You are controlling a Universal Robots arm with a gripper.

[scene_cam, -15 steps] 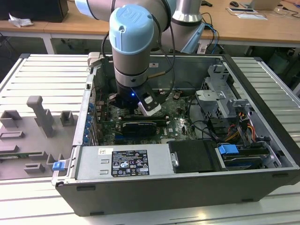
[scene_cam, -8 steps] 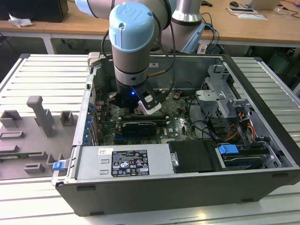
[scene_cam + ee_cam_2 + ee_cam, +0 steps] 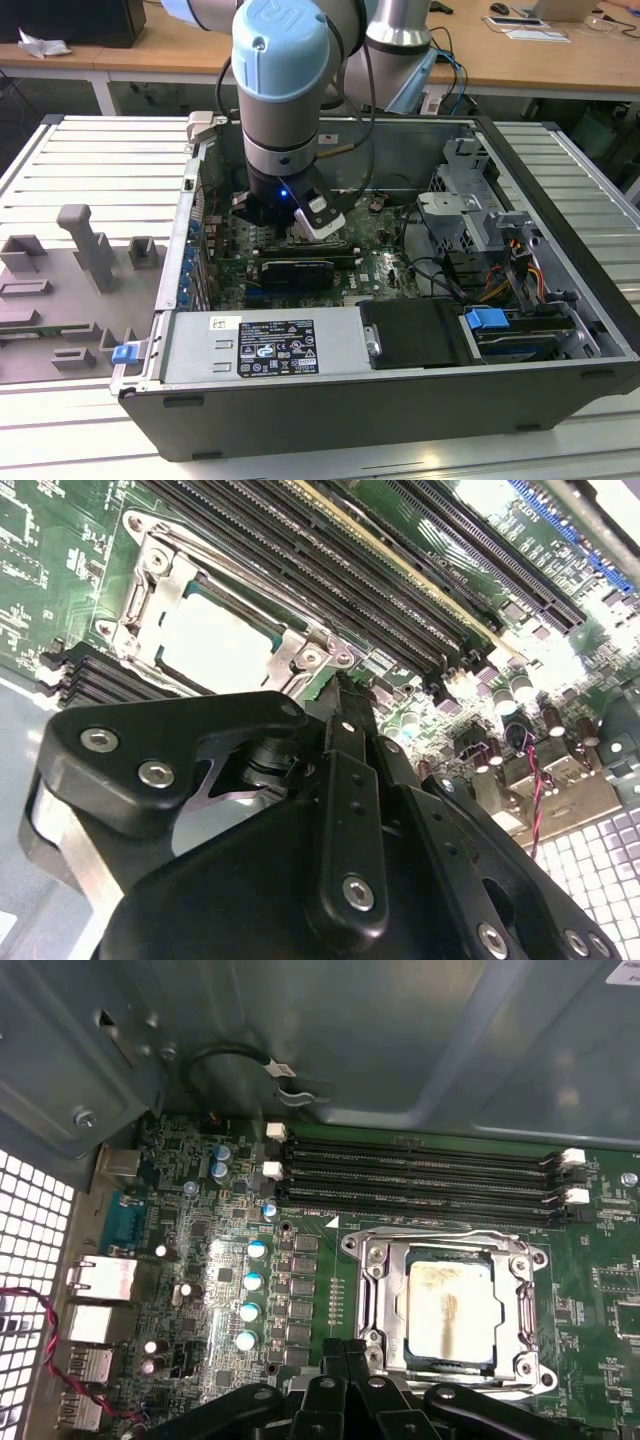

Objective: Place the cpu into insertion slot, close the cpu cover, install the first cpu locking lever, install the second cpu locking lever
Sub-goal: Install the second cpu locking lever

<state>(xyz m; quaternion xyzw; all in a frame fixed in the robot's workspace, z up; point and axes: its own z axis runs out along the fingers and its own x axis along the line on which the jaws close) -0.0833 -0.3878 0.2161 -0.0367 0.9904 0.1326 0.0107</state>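
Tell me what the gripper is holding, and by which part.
Cannot be told. The gripper sits at the edge of the cpu cover, which lies closed over the cpu; its fingertips are hidden.

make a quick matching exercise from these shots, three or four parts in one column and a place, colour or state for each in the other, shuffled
Column one:
1. cpu
2. cpu cover
3. memory slots
4. power supply box

Column two:
A. long, black, with white clips at the ends
B. grey, labelled, along the case's near edge in the exterior view
C. pale, smudged, lying in the socket
D. silvery frame lying down around the chip

Pairs: 1-C, 2-D, 3-A, 4-B
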